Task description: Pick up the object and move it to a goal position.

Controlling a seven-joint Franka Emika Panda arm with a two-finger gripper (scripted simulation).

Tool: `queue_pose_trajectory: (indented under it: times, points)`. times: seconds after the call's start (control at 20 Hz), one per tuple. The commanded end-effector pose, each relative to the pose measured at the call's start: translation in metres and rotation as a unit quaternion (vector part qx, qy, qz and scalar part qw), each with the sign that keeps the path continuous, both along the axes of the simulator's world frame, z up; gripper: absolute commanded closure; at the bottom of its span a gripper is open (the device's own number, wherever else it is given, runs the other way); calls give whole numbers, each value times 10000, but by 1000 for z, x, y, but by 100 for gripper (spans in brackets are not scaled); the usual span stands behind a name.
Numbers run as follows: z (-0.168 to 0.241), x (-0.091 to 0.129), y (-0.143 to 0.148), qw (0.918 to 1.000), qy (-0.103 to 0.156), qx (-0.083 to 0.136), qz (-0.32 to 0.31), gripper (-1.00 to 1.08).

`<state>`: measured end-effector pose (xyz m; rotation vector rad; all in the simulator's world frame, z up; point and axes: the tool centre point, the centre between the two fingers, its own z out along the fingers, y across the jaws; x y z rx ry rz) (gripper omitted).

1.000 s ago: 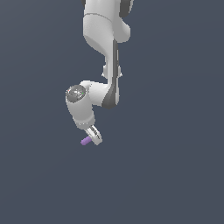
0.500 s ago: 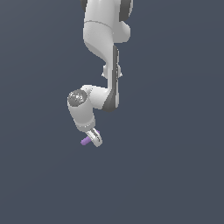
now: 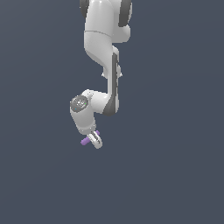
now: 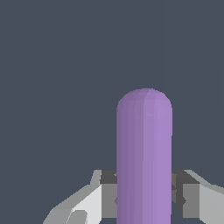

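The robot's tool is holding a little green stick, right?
Not quite: the stick is light purple, not green. The wrist view shows it clearly, between the open fingers of the tool. Nor is the tool holding it yet.

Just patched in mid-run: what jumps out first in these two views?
The purple stick dominates the wrist view, a round-ended cylinder lying between the gripper's open fingers. In the exterior view, the white arm hangs down from the top against plain dark grey, and the gripper at its lower end straddles the stick crosswise, its ends poking out either side.
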<state>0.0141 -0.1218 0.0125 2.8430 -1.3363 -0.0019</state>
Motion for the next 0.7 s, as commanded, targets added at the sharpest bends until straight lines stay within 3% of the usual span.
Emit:
queue_pose_trajectory:
  times: [0.0,0.65]
  points:
    - [0,1,0,10000,-6,-1,0,108]
    - [5,1,10,10000,-6,-1,0,108]
